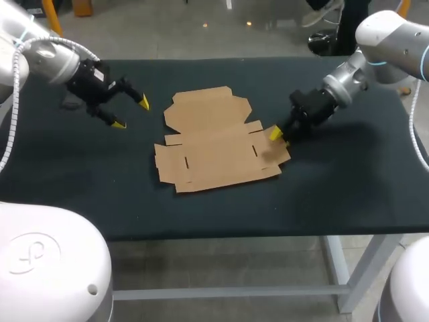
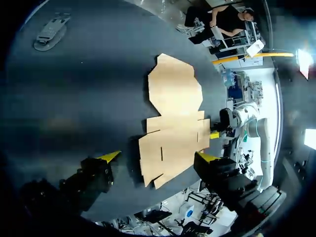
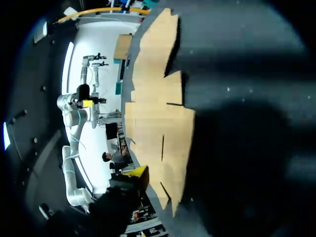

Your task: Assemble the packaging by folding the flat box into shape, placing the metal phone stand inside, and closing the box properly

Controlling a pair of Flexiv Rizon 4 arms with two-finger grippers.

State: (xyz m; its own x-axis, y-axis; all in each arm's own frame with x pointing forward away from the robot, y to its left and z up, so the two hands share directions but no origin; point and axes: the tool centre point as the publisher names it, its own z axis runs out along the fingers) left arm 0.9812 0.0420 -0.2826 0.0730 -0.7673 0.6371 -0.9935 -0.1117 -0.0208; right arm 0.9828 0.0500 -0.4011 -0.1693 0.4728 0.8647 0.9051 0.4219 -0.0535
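The flat brown cardboard box (image 1: pixel 214 144) lies unfolded in the middle of the table, also seen in the left wrist view (image 2: pixel 173 123) and the right wrist view (image 3: pixel 158 128). My left gripper (image 1: pixel 131 113) hangs open above the table to the left of the box, holding nothing. My right gripper (image 1: pixel 277 134) is at the box's right flap, right at its edge; how it stands on the flap is hidden. A grey metal phone stand (image 2: pixel 49 30) lies on the table far from the box, beyond the left gripper.
The dark table (image 1: pixel 348 188) is bare to the right of and in front of the box. Its front edge runs just below the box in the head view.
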